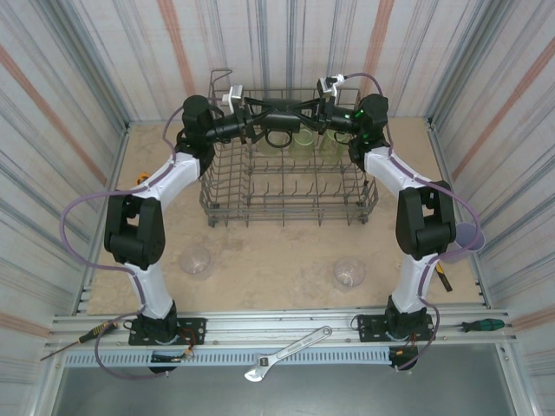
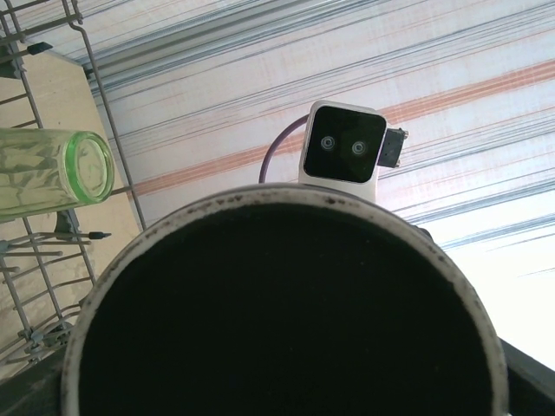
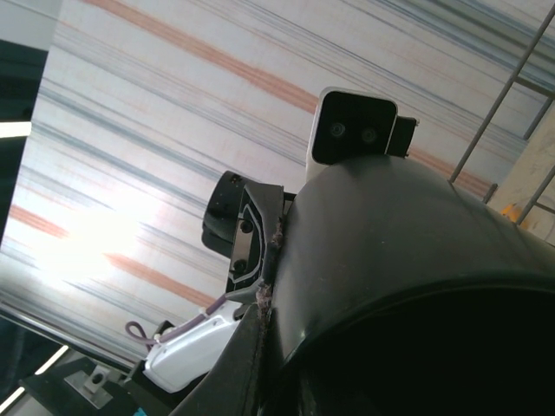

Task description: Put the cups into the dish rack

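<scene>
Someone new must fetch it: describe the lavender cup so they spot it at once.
Find the wire dish rack mid-table, then go right to the right arm's black elbow by the striped wall. The lavender cup peeks out just beyond it. Unlike the clear cups before the rack, it is purple-tinted.

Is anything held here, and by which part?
The black cup, between both grippers over the dish rack. The right gripper seems pinched shut on its rim; the left gripper seems to grip it too.
</scene>
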Controlling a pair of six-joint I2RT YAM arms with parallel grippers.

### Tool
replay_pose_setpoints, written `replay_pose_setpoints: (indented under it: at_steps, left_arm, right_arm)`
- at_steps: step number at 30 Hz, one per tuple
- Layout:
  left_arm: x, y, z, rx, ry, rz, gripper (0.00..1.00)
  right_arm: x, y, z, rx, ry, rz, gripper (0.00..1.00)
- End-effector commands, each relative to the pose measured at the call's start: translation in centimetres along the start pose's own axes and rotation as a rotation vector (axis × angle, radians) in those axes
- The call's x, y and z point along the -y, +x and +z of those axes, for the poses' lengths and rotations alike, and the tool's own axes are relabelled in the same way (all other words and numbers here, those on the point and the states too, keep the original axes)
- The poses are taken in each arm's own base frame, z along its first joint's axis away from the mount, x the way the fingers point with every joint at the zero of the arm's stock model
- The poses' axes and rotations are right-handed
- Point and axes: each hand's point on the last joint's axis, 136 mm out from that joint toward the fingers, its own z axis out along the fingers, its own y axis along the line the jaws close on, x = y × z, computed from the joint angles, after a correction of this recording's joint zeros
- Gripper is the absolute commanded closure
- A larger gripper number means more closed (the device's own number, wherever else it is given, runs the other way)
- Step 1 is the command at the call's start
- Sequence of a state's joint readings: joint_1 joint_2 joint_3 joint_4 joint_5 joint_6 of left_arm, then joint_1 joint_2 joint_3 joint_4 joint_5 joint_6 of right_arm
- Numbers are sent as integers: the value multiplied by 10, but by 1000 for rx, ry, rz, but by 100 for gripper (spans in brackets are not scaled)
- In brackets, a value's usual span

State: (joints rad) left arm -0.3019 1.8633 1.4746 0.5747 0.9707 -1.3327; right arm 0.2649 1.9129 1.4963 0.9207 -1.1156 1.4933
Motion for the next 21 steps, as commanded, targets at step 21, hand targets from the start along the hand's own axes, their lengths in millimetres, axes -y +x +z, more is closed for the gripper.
replay_pose_setpoints:
  at_steps: [21]
  left_arm:
    - [-7, -8, 2, 2, -2, 8, 14]
  right_arm:
    - [-33, 7, 24, -13, -89, -99, 100]
